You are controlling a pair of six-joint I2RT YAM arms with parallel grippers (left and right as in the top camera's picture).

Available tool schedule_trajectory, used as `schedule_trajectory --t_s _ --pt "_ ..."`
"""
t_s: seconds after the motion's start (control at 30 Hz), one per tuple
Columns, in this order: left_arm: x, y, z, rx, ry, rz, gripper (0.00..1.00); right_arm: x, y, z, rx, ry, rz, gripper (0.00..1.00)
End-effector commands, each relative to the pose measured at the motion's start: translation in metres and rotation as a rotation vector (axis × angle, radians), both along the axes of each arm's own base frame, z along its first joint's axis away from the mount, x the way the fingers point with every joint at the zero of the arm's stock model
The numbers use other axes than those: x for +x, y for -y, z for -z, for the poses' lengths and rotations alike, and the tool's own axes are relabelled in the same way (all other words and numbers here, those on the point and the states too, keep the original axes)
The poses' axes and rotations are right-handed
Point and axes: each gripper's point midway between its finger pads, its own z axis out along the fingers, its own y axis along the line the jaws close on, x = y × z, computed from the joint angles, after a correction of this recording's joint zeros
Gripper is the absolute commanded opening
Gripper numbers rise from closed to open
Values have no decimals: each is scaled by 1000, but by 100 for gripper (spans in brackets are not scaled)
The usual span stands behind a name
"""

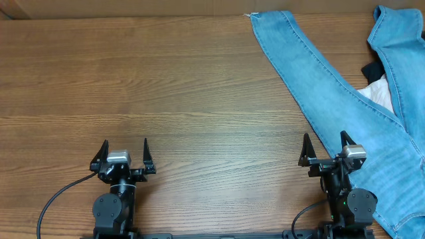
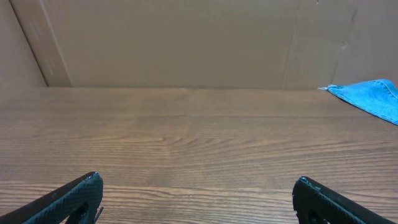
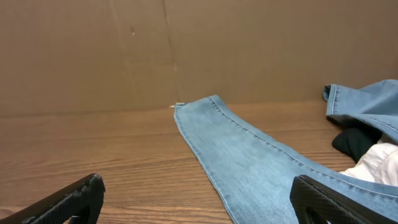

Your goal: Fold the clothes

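The light blue jeans [image 1: 319, 79] lie on the right side of the wooden table, one long leg running from the far edge down toward the near right, where it passes under my right gripper. The leg's hem shows in the right wrist view [image 3: 249, 149] and its tip in the left wrist view [image 2: 373, 96]. My right gripper [image 1: 327, 145] is open, its right finger over the denim, holding nothing. My left gripper [image 1: 125, 151] is open and empty over bare wood at the near left, far from the jeans.
A small black cloth [image 1: 373, 70] and a cream-white garment [image 1: 382, 93] lie between the two jeans parts at the far right. A brown cardboard wall [image 2: 186, 43] stands along the table's far edge.
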Motion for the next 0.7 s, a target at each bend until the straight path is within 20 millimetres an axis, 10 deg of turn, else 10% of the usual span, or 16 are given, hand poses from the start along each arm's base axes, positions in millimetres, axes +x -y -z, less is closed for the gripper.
schedule_trajectory --t_s 0.0,0.67 --pt "0 2 -1 15 6 10 100 0 0 3 0 0 2 100" --pt "-1 6 -13 -118 36 30 100 -4 2 0 163 -55 20 100"
